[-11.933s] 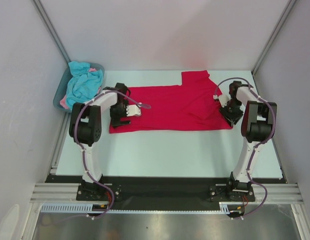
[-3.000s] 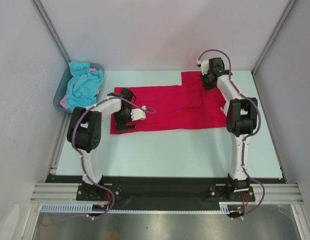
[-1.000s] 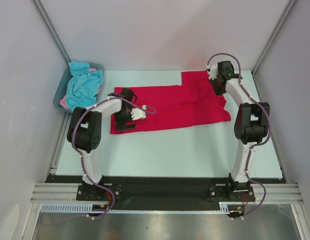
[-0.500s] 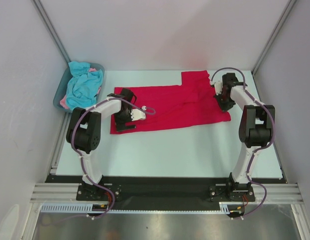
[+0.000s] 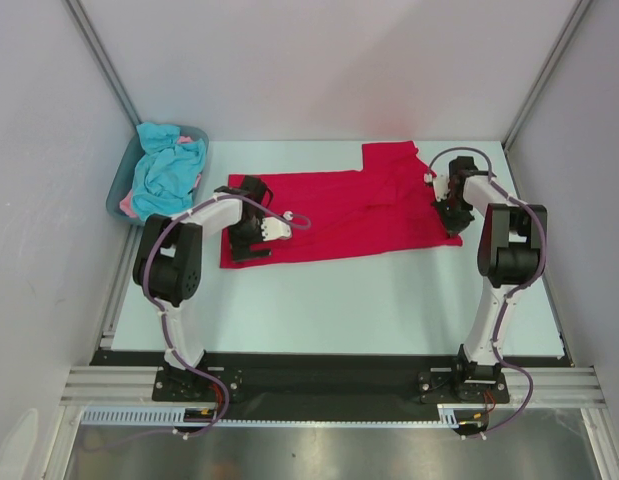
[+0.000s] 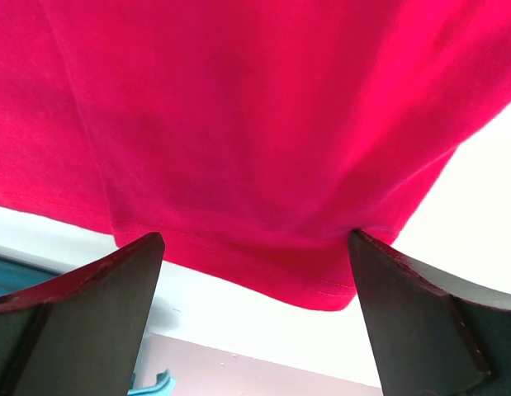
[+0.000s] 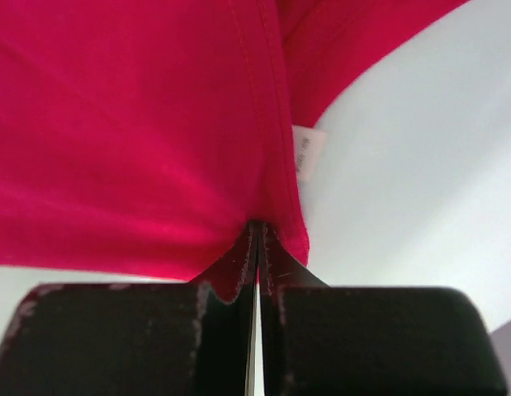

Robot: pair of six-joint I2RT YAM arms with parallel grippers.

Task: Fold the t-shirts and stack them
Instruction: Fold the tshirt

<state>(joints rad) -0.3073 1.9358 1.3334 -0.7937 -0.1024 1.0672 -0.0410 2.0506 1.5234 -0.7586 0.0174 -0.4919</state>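
Note:
A crimson red t-shirt lies spread flat across the back middle of the table. My left gripper rests over its left hem, open; in the left wrist view the gripper has its fingers set wide apart with the red hem just past them. My right gripper is at the shirt's right edge, shut on the cloth. The right wrist view shows the gripper pinching the red hem, with a white label beside it. More t-shirts, turquoise and a little pink, are heaped in a tub.
The grey-blue tub stands at the back left beside the left wall frame. Bare pale table stretches from the shirt to the arm bases. Walls close in on three sides.
My right gripper, shut on the cloth, has moved from the shirt's back right part toward the near side along its right edge. The left arm has moved only slightly.

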